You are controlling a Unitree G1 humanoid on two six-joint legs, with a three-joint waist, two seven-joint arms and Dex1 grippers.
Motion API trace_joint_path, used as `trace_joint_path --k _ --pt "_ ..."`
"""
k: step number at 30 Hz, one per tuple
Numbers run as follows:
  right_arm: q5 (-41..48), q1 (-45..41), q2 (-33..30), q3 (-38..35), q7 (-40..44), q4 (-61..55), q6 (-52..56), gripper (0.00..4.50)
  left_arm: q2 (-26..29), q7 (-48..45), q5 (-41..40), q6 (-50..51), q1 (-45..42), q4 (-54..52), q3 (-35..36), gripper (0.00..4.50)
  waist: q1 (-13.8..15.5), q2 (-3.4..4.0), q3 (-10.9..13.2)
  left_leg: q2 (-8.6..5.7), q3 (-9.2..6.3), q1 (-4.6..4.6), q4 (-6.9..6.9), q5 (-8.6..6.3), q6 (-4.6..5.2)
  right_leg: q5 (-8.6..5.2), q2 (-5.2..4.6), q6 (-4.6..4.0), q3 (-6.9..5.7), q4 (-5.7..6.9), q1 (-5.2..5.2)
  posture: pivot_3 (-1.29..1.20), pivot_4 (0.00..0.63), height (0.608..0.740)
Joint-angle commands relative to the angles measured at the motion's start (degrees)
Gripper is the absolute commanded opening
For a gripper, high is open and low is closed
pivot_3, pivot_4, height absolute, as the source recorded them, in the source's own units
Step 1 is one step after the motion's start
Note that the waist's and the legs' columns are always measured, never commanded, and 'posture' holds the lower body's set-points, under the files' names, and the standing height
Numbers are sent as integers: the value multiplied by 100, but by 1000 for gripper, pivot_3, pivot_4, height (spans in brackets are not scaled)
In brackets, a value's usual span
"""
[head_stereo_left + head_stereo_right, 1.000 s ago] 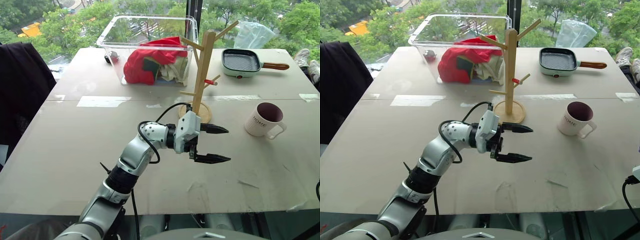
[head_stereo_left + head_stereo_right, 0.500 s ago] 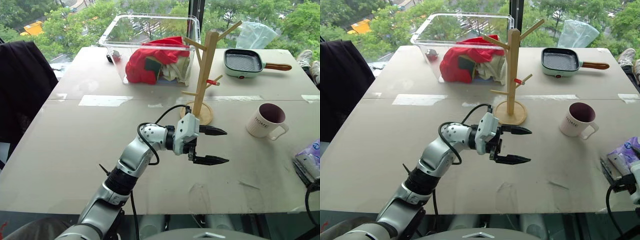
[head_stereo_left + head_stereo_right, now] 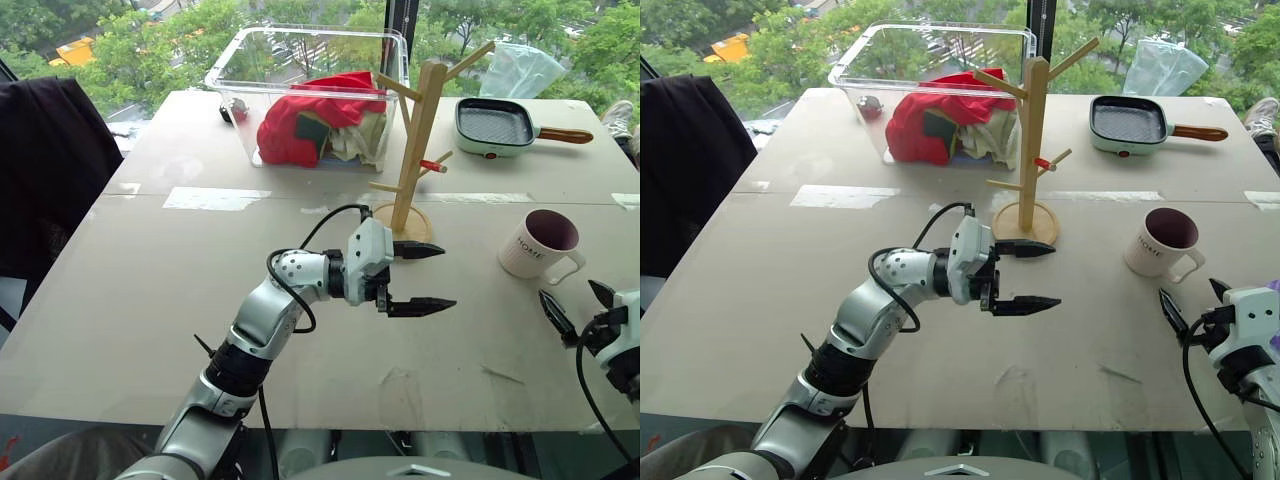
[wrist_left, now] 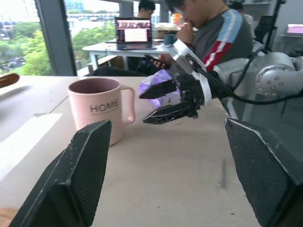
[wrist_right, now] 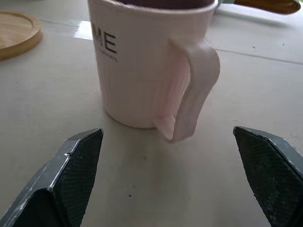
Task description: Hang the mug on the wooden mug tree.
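The mug (image 3: pixel 542 245) stands upright on the table (image 3: pixel 150 300), mouth up, "HOME" printed in dark letters on its side, its loop handle turned toward the right gripper (image 3: pixel 572 303), whose jaws are spread wide just short of it. The wooden mug tree (image 3: pixel 414 140) rises vertically to the mug's left. The left gripper (image 3: pixel 424 277) hovers near the tree's base, jaws released, pointing toward the mug.

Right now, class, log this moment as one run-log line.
mug: upright on table, unhung | mug tree: pegs bare | right gripper: open, near mug handle | left gripper: open, empty
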Motion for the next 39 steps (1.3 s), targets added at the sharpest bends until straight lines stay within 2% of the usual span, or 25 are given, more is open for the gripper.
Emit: trace_joint_path --k 1,11,18,19,20,24,25,28,39 --pt "168 -419 25 -64 40 417 -120 4469 -71 163 -181 112 2 -433 107 3924 -2 1 -1 0 3 2 0 0 0 0 0 0 4 0 1 0 150 740" --pt "36 -932 -48 44 384 1495 -552 4469 -1 908 588 386 -14 -397 -123 3924 2 2 -1 -4 2 3 1 0 0 1 1 1 2 2 3 0 150 740" --pt "93 -953 -7 36 524 1599 -729 4469 22 942 608 530 40 -518 -204 3924 1 2 -1 -3 1 4 0 0 0 1 2 1 1 3 3 0 150 740" --pt "107 -957 7 33 532 1590 -751 3972 34 933 607 535 42 -526 -218 3924 1 2 -1 -3 1 3 1 0 0 1 1 1 1 3 3 0 150 740" --pt "135 -965 23 27 541 1578 -765 3719 47 922 606 540 42 -528 -234 3924 0 2 -1 -3 2 4 1 0 0 1 1 1 2 3 3 0 150 740" --pt "210 -963 46 15 572 1535 -802 1893 73 895 597 538 42 -521 -266 3924 0 2 -1 -3 2 4 1 0 0 1 1 1 2 4 3 0 150 740" --pt "223 -952 44 12 574 1526 -808 1256 76 896 592 541 45 -530 -269 3924 0 2 -1 -3 1 4 1 0 0 1 1 1 2 5 3 0 150 740" --pt "192 -938 34 16 544 1558 -882 45 74 891 592 536 44 -516 -289 3924 1 2 -1 -3 2 5 0 0 0 1 1 1 2 5 3 0 150 740" --pt "75 -1161 -13 188 450 1458 -936 2 161 861 571 555 182 -609 -267 3924 -16 3 -1 -2 2 5 0 0 0 1 1 1 3 5 3 0 150 740"
